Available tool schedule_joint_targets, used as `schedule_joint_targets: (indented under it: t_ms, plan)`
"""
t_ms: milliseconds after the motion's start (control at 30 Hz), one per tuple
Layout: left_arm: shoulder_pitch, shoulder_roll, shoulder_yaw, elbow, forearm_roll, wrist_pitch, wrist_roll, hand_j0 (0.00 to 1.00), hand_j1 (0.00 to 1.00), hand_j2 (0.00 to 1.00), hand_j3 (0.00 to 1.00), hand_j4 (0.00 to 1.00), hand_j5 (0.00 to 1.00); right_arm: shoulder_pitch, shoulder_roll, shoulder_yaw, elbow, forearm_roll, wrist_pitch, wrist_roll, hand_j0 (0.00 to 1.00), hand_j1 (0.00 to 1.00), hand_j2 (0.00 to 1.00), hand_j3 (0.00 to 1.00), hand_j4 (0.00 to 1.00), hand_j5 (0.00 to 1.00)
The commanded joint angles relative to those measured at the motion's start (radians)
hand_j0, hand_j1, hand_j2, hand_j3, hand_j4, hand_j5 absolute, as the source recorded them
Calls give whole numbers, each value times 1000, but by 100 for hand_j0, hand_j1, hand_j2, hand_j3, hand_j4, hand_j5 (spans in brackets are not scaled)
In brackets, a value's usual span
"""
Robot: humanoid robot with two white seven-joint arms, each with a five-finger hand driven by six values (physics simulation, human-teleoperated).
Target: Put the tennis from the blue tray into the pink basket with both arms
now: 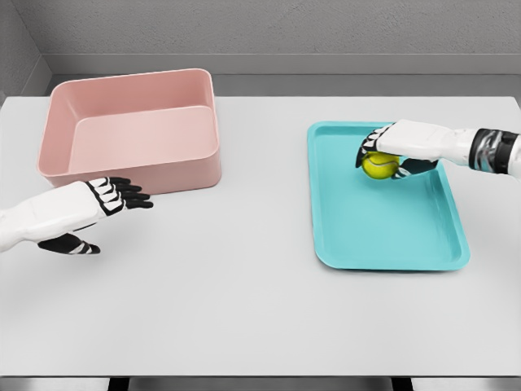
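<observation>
One tennis ball (pixel 379 165) apparently within right hand's (pixel 396 151) curled fingers (pixel 363 151), over tray (pixel 391 236).

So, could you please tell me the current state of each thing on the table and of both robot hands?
Tennis ball: on the blue tray, grasped by the right robot hand.
Blue tray: flat on the table, holding only the ball.
Pink basket: upright, empty.
Right robot hand: closed around the ball.
Left robot hand: open, holding nothing, in front of the basket.

Yellow-green tennis ball (pixel 379 165) on blue tray (pixel 391 236), upper area, pink basket (pixel 138 167) well left
</observation>
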Motion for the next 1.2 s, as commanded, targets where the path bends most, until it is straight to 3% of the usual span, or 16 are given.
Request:
schedule_joint_targets:
  t_ms: [0, 467, 1167]
  plan:
    - [0, 2, 0, 0, 6, 0, 1, 100, 100, 100, 100, 100, 100, 0, 0, 0, -10, -6, 2, 0, 60, 60, 60, 60, 60, 60]
    - [3, 3, 0, 0, 2, 0, 0, 100, 100, 100, 100, 100, 100, -26, 28, 19, -55, -8, 2, 0, 59, 59, 59, 59, 59, 59]
    - [2, 3, 0, 0, 3, 0, 1, 100, 100, 100, 100, 100, 100, -57, 83, 53, -62, -9, 2, 0, 59, 59, 59, 59, 59, 59]
